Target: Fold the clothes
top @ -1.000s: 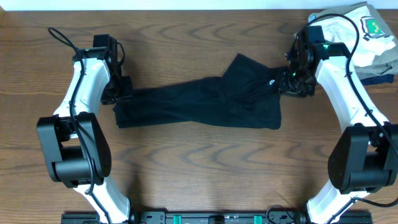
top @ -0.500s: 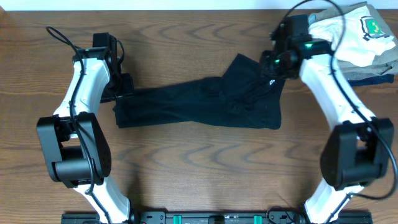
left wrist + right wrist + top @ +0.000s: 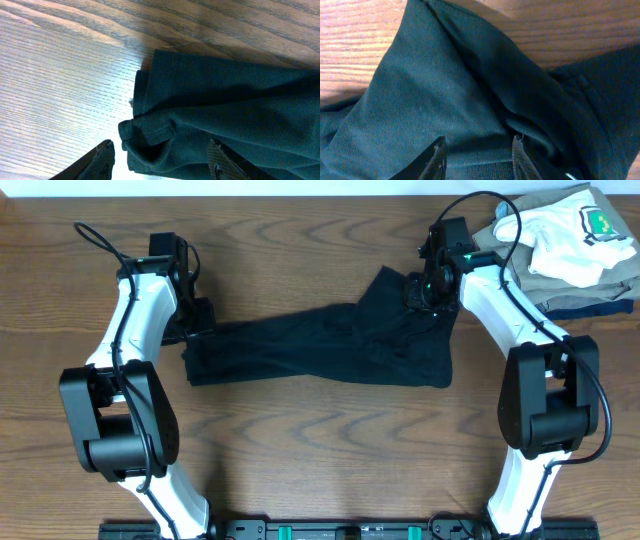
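While the soft black short-sleeved shirt point(image 3: 320, 352) lies lengthwise left to right, my left gripper point(image 3: 160, 150) straddles one end and my right gripper point(image 3: 477, 150) overhangs the other, both spread.

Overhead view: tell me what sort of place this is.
Probably a robot lab or test bench, not a home. A left arm and a right arm stand at a wooden table, a black shirt lies between them, and a pile of other clothes waits in the corner.

Shirt point(image 3: 320, 355) edge perhaps beneath left jaws
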`<state>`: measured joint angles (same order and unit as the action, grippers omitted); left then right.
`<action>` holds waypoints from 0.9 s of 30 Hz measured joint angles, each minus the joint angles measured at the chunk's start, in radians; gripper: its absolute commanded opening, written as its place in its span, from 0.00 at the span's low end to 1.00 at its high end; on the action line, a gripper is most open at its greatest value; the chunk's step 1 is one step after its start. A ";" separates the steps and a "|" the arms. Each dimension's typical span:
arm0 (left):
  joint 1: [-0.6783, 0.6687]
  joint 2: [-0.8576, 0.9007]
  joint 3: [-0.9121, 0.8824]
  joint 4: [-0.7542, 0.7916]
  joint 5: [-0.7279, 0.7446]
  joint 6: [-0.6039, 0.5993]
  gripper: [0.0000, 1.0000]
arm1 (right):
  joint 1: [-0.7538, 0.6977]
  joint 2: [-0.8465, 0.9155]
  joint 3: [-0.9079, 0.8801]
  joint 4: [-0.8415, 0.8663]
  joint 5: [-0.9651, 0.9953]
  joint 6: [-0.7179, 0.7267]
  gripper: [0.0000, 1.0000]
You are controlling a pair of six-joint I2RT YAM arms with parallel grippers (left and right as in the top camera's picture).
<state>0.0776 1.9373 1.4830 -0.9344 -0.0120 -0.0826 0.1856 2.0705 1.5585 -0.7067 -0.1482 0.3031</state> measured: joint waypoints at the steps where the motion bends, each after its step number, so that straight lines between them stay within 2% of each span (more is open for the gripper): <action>1: 0.000 0.000 0.000 0.000 0.000 0.000 0.61 | 0.000 0.001 0.000 -0.002 0.001 0.000 0.40; 7: 0.000 0.000 0.000 0.000 0.000 0.000 0.61 | 0.000 0.018 0.000 -0.028 0.004 0.000 0.34; 17: 0.000 0.000 0.000 0.000 0.000 0.000 0.61 | 0.000 0.050 0.000 -0.038 0.007 0.001 0.01; 27: 0.000 0.000 0.000 -0.001 0.000 0.000 0.61 | -0.037 0.039 0.022 -0.080 -0.028 0.000 0.01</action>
<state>0.0776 1.9373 1.4830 -0.9352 -0.0116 -0.0826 0.1482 2.1094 1.5806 -0.7864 -0.1764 0.3031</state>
